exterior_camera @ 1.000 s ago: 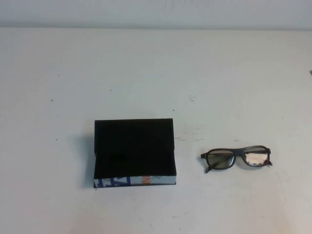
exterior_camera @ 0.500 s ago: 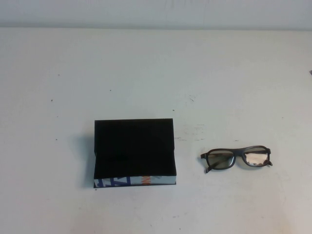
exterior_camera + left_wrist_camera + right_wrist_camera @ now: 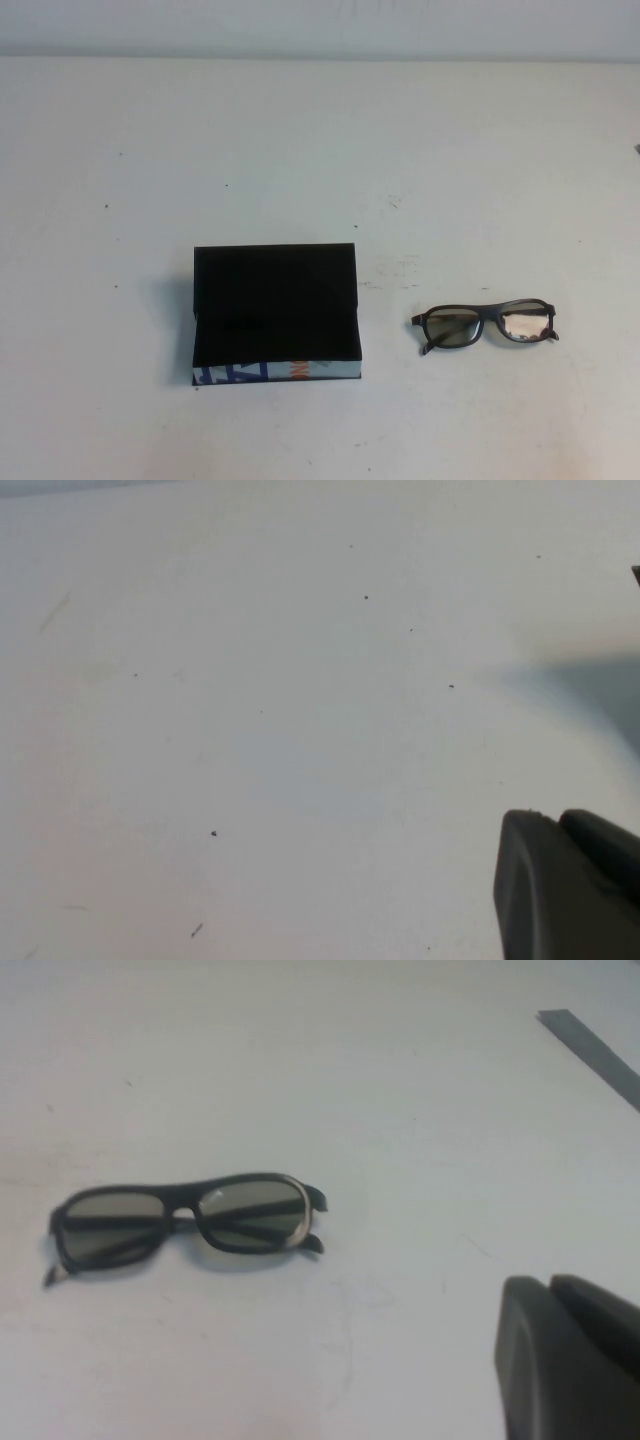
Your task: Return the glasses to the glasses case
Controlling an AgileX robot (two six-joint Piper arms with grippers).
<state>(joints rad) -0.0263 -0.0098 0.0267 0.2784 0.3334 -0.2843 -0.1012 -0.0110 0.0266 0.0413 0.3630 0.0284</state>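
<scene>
- Black glasses case [image 3: 276, 312] sits open on the white table [image 3: 320, 150], lid raised.
- Glasses [image 3: 484, 324] lie folded on the table, well apart, to the case's right.
- Left gripper [image 3: 570, 885] hovers above bare table, right gripper [image 3: 570, 1355] near the glasses; their fingers are closed.

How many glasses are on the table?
1. The glasses lie folded on the table, right of the open glasses case, apart from it. The left end effector and right end effector are off the high view.
</scene>
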